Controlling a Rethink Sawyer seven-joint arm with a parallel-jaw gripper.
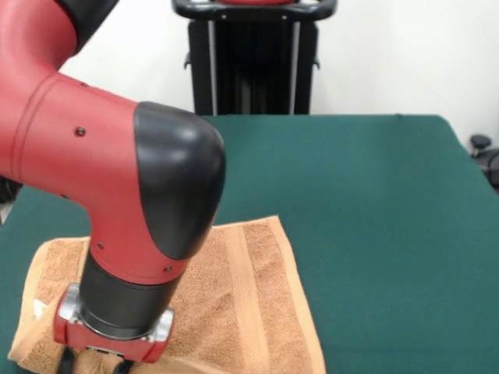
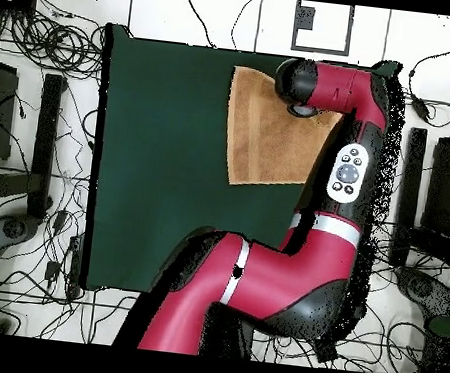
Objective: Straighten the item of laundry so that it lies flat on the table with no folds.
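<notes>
The peach-orange towel [image 1: 234, 296] lies on the dark green table [image 1: 374, 195] at the near left in the front view, spread mostly flat, with a woven band running along its right side. A small white tag [image 1: 37, 308] shows at its left edge. My gripper [image 1: 97, 365] points down onto the towel's near left part, at the picture's bottom edge, mostly hidden by my wrist. In the overhead view the towel [image 2: 265, 139] lies at the table's [image 2: 161, 167] top right corner, and my arm [image 2: 352, 169] covers its right part and hides the gripper.
The black pedestal [image 1: 253, 58] stands at the table's far side. The towel lies close to the table's edges. Cables [image 2: 44, 43] and black stands [image 2: 46, 134] surround the table on the floor. Open green cloth stretches to the right in the front view.
</notes>
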